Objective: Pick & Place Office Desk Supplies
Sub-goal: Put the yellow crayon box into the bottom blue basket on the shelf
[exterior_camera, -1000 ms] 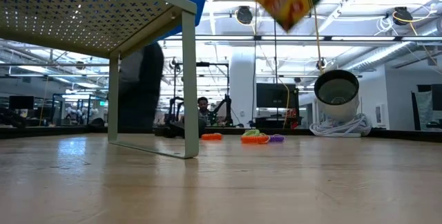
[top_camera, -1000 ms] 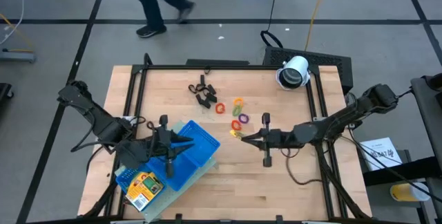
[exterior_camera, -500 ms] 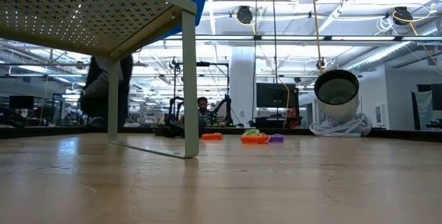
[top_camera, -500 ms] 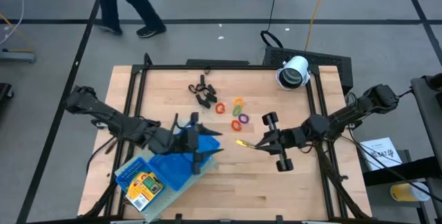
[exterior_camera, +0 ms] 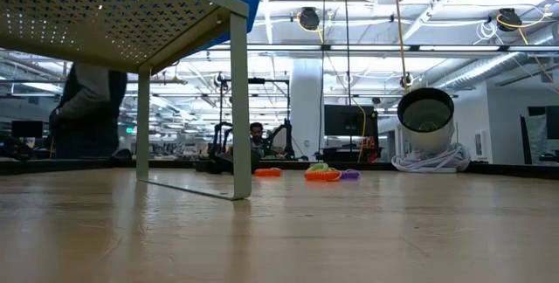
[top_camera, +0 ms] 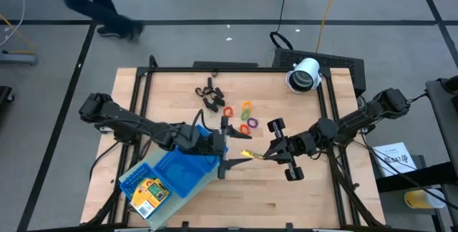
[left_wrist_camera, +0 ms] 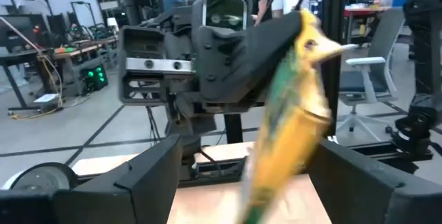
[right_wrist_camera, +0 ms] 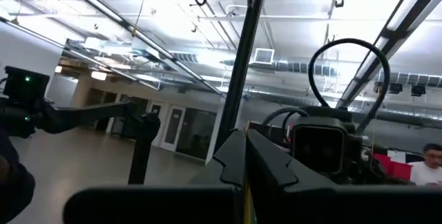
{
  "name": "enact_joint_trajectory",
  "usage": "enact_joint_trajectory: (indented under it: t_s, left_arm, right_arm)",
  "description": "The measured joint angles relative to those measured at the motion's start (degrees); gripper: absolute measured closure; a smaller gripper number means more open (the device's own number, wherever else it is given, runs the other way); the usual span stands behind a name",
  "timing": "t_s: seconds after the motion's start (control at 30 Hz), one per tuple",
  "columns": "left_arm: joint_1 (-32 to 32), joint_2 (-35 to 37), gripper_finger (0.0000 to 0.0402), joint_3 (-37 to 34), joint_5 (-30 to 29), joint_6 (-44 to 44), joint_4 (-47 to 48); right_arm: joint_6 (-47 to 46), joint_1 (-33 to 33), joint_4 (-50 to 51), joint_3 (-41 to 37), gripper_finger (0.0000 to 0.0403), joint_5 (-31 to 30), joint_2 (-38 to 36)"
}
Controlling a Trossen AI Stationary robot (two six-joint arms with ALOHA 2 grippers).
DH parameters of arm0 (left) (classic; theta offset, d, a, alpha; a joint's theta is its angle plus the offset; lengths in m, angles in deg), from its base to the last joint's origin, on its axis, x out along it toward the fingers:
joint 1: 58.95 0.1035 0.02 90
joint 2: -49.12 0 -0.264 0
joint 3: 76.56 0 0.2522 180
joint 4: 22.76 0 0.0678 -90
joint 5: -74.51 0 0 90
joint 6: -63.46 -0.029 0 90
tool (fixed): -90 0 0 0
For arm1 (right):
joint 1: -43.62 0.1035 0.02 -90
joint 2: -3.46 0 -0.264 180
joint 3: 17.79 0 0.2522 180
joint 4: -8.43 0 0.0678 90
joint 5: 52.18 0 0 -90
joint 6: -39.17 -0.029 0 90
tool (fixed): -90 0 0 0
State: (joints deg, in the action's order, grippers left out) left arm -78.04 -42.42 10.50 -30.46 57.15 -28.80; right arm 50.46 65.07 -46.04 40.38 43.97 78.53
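A yellow printed pack (top_camera: 247, 153) hangs above the table's middle, with my right gripper (top_camera: 266, 153) shut on it. My left gripper (top_camera: 235, 146) stands open, its two fingers on either side of the pack (left_wrist_camera: 286, 127) without touching it. A second yellow pack (top_camera: 149, 192) lies in the blue tray (top_camera: 179, 178), which sits tilted at the near left. Black clips (top_camera: 209, 94) and coloured rings (top_camera: 243, 115) lie on the wood farther back. My right gripper pinches the pack by one end (left_wrist_camera: 307, 34) between its two shut fingers, coming from the table's right. The rest of the pack sticks out past the fingertips toward the left gripper and slants downward. It is lifted clear of the table.
A white cylindrical device (top_camera: 304, 74) lies at the far right corner. A beige perforated shelf (exterior_camera: 113, 12) with a leg (exterior_camera: 238, 100) carries the tray. A person (top_camera: 93, 3) walks on the floor beyond the far edge. Bare wood lies along the near right.
My left gripper has swung from over the blue tray toward the table's right, up to the pack, and has opened wide. My right gripper has tipped its fingers upward and risen a little with the pack, which has left the top of the low view.
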Motion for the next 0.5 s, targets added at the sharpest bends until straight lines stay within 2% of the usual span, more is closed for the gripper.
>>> enact_joint_trajectory:
  t_s: [0.13,0.27,0.5]
  left_arm:
    - [-0.2,0.1,0.0147,0.0,1.3,0.0,0.0]
    - [-0.5,0.5,0.0225,0.0,5.7,0.6,-0.8]
    - [-0.4,0.6,0.0365,0.0,9.0,2.3,-1.1]
  right_arm:
    - [0.0,-0.2,0.8,0.1,0.0403,0.0,-0.1]
    - [-0.1,-0.3,1.3,0.1,0.0403,-0.1,0.0]
    - [-0.1,-0.3,1.6,0.1,0.0403,-0.1,0.0]
